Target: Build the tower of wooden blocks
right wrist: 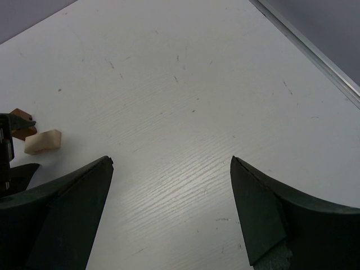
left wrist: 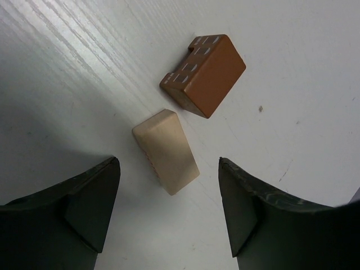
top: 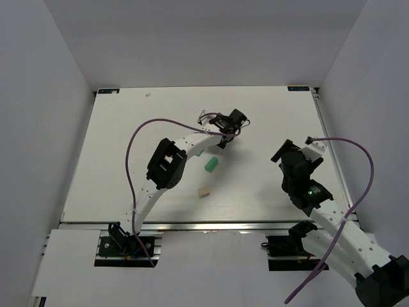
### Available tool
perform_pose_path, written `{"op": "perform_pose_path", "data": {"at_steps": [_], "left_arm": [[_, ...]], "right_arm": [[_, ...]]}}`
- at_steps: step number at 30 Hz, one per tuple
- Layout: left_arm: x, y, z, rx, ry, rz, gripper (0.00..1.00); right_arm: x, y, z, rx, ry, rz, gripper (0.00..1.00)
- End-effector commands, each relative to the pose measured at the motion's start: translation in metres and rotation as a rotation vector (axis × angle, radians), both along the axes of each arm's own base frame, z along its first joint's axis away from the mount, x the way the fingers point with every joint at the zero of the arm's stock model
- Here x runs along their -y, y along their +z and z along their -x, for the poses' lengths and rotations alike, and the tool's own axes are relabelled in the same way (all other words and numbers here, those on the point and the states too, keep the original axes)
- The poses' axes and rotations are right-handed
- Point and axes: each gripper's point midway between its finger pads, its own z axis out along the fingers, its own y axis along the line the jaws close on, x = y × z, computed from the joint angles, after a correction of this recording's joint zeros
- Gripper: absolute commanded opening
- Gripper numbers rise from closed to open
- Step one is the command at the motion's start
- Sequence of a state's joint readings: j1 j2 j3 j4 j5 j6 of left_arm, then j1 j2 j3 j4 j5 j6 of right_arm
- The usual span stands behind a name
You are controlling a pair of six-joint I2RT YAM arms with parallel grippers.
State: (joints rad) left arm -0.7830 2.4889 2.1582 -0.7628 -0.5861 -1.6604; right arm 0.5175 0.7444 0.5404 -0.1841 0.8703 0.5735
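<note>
White tabletop (top: pixel 268 115): brown block (left wrist: pixel 205 73), tan block (left wrist: pixel 166 152)

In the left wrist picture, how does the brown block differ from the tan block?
Colour: the brown block is reddish brown, the tan block is pale cream. Surface: the brown block has a notch and pale oval marks on one face; the tan block is plain. Place: the tan block lies between the open fingers of the left gripper; the brown block lies beyond them. Both are small wooden pieces on the white table.
</note>
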Motion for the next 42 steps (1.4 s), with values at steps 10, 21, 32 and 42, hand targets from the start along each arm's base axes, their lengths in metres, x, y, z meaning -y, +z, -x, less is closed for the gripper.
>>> {"op": "perform_pose_path", "data": {"at_steps": [10,21,32,42], "left_arm": [[-0.013,-0.026,-0.021,0.0,0.011,-0.062,0.74],[-0.016,-0.05,-0.03,-0.006,-0.166,-0.206,0.68],[-0.03,-0.083,-0.005,-0.142,-0.433,-0.42,0.7],[-0.028,-0.087,-0.001,-0.158,-0.562,-0.488,0.63]], "right_arm": [[0.016,0.006,0.004,0.047,-0.102,-0.013,0.89],[0.021,0.005,0.005,0.056,-0.129,-0.009,0.89],[0.02,0.004,0.004,0.058,-0.124,-0.01,0.89],[0.018,0.001,0.001,0.055,-0.121,-0.009,0.89]]}}
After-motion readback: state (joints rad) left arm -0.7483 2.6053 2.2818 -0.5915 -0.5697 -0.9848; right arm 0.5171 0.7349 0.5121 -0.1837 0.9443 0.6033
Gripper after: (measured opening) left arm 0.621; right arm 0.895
